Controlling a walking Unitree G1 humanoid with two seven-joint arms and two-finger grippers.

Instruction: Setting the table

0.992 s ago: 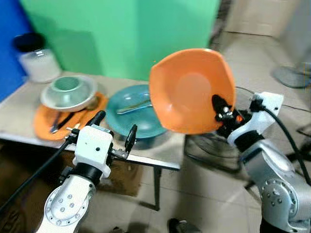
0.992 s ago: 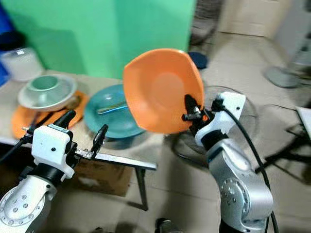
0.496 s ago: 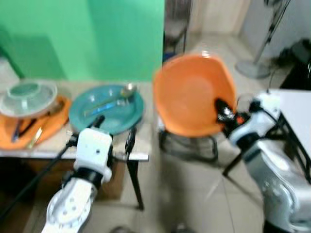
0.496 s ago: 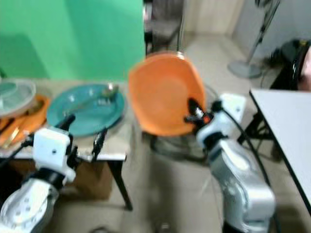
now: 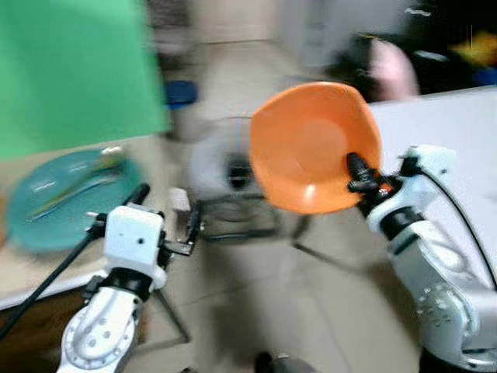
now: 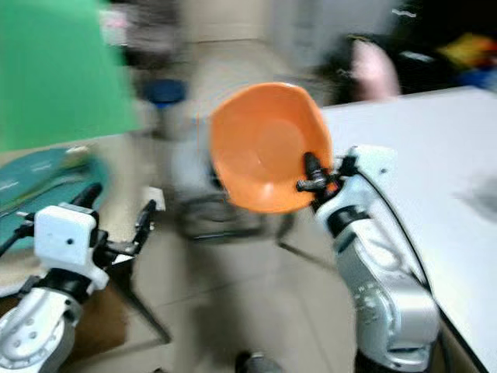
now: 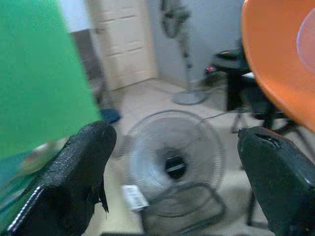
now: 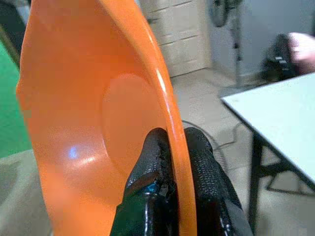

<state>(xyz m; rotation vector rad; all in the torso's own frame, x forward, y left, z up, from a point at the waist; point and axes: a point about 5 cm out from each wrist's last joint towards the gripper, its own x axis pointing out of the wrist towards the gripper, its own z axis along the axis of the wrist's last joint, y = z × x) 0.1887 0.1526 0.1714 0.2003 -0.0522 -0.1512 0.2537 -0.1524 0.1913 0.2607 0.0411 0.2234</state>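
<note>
An orange bowl hangs upright in the air, its hollow facing me, with my right gripper shut on its lower right rim. In the right wrist view the fingers pinch the orange bowl's rim from both sides. My left gripper is open and holds nothing, low on the left beside the wooden table's edge. On that table lies a teal plate with a spoon on it. A white table stands to the right, behind the right arm.
A floor fan lies on the tiled floor between the two tables. A green backdrop stands behind the wooden table. A blue stool stands further back. Something pink shows beyond the white table's far end.
The view has swung to the right: the wooden table slid off to the left and the white table came in. The bowl stays held in my right gripper.
</note>
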